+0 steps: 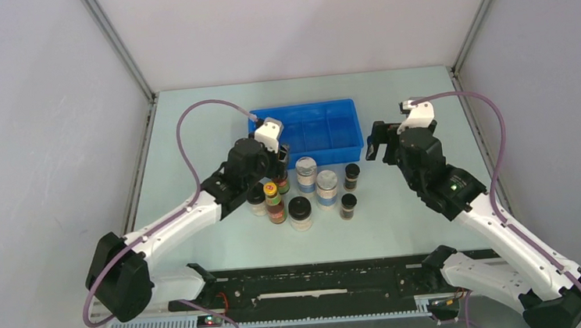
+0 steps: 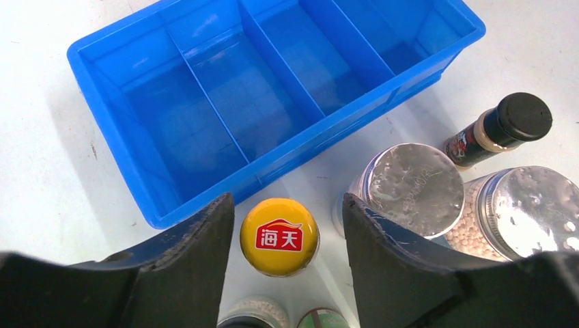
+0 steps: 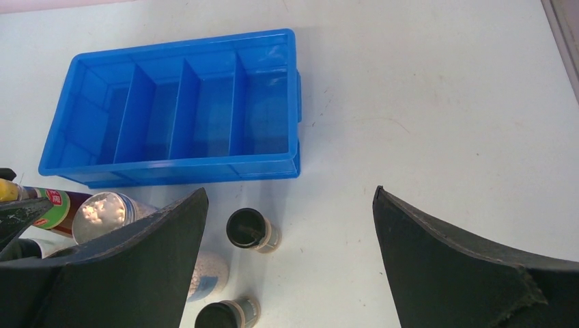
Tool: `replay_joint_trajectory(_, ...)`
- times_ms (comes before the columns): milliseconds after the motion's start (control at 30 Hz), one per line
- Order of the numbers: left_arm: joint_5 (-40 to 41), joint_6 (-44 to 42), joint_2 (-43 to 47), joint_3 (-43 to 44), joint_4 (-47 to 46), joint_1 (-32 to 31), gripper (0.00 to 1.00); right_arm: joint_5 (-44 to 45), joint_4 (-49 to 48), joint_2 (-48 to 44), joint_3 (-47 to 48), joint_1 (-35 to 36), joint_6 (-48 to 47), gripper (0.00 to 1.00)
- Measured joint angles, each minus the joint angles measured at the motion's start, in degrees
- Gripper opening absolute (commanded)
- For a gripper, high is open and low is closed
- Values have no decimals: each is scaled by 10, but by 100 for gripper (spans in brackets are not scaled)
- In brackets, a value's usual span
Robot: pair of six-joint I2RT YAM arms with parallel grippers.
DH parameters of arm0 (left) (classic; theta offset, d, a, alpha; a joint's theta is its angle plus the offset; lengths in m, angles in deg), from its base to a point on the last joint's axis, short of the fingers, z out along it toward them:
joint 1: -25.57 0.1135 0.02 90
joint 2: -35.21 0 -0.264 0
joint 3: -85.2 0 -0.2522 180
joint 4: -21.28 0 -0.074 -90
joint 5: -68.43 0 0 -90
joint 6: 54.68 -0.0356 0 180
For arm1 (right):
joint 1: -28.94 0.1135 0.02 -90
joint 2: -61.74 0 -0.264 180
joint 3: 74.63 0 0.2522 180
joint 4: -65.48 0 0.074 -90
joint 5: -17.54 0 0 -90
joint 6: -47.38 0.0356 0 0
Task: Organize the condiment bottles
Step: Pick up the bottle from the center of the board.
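Note:
Eight condiment bottles stand in a cluster in front of the blue tray [image 1: 314, 109]. My left gripper [image 1: 278, 167] is open and straddles the yellow cap of a tall red-labelled bottle [image 2: 279, 236], with gaps on both sides. The second red-labelled bottle [image 1: 275, 203] stands nearer the arms. Two silver-lidded jars [image 2: 413, 188] [image 2: 536, 212] stand to its right. Two dark vials [image 3: 249, 229] [image 3: 222, 314] stand furthest right. Two black-lidded jars [image 1: 300, 212] [image 1: 256, 200] stand in front. My right gripper [image 1: 380, 151] is open and empty, above the table just right of the vials.
The tray [image 2: 287, 164] has four compartments, all without bottles, and sits just behind the cluster. It also shows in the right wrist view [image 3: 171, 171]. Enclosure walls stand on the left, right and back of the table.

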Motion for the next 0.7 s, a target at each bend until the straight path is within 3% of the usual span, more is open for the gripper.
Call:
replay_joint_trajectory(300,7,4,-5,-6,-16,0,53,1,0,-3,-2,4,1,100)
replay_joint_trajectory(700,23,9,-5,-28,-50,-2,24,2,0,-5,-4,8,1,100)
